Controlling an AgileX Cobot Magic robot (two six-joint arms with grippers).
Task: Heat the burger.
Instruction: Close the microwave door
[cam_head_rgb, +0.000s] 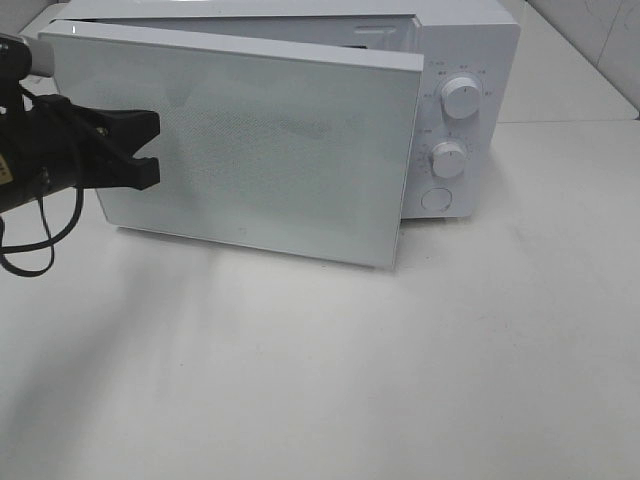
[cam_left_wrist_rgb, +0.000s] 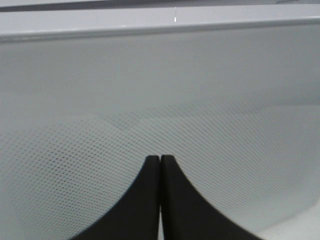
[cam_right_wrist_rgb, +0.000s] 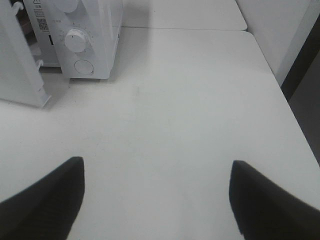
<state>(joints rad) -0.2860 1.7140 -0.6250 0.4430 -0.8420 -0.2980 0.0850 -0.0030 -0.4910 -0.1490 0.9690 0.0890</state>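
mostly bare white table (cam_head_rgb: 400, 380), with pale wall tiles (cam_head_rgb: 600, 40) beyond its far right corner. a white microwave (cam_head_rgb: 470, 60) sits at the far edge, its door (cam_head_rgb: 250, 150) swung partly out. the left gripper (cam_head_rgb: 155, 150), jaws pressed together, faces the door. the right gripper (cam_right_wrist_rgb: 157, 167) hangs spread wide over bare table. the burger is hidden from every view.

White microwave door (cam_head_rgb: 260, 150) swung partway out across the centre and upper left of the frame, screening the oven mouth, closed left pincer (cam_head_rgb: 152, 150) just before its left edge, microwave body (cam_head_rgb: 480, 45) with dials (cam_head_rgb: 460, 97) at upper right, white desk (cam_head_rgb: 350, 380) open across the lower half and far right
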